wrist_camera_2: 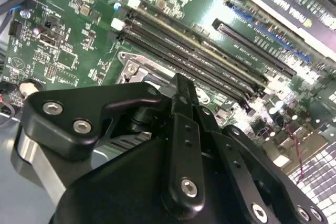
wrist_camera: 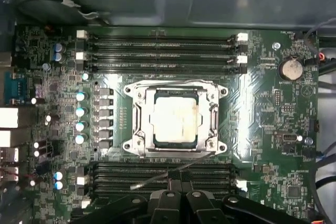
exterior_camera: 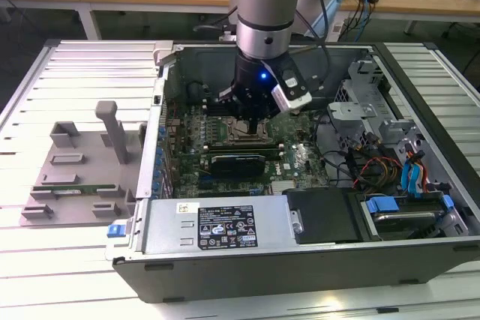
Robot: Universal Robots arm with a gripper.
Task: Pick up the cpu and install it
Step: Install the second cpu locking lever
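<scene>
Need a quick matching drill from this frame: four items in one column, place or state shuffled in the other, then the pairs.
Items:
1. cpu
2. gripper
3. grey tray
4. coin battery

Places or states:
A. outside the case, on the slatted table at the exterior view's left
B. lying in the metal socket frame on the board
C. round, silver, on the green board away from the socket
D. lowered inside the open case, over the board

Pairs: 1-B, 2-D, 3-A, 4-C
</scene>
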